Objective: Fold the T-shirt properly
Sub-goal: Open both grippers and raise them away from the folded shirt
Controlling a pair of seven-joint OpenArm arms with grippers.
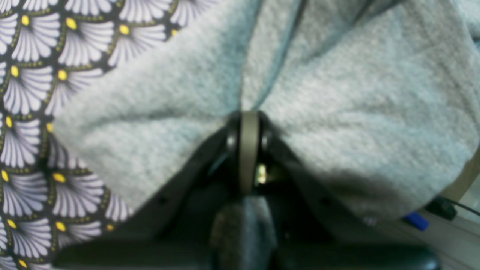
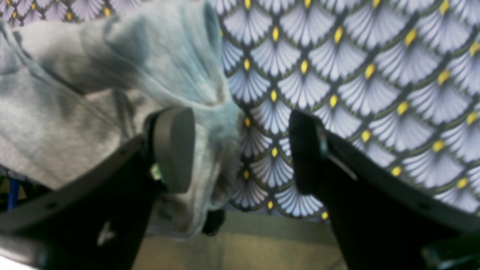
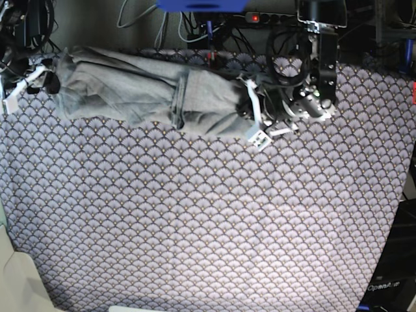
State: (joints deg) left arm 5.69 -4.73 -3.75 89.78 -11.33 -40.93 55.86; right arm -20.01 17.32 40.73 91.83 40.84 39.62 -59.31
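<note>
The light grey T-shirt (image 3: 130,91) lies bunched in a long band along the table's far edge. My left gripper (image 3: 249,112) is at its right end in the base view. The left wrist view shows that gripper (image 1: 249,123) shut on a pinch of the T-shirt (image 1: 356,112), which fans out to both sides. My right gripper (image 3: 45,77) is at the band's left end. In the right wrist view it (image 2: 240,150) stands open, and the T-shirt (image 2: 56,112) lies beneath one finger (image 2: 174,146) and reaches partly across the gap; the other finger (image 2: 307,150) is bare.
A purple-grey scallop-patterned cloth (image 3: 208,221) covers the whole table. Cables and a power strip (image 3: 260,18) crowd the space behind the far edge. The table's edge (image 2: 243,240) shows just below the right gripper. A pale object (image 3: 16,279) sits at the near left corner.
</note>
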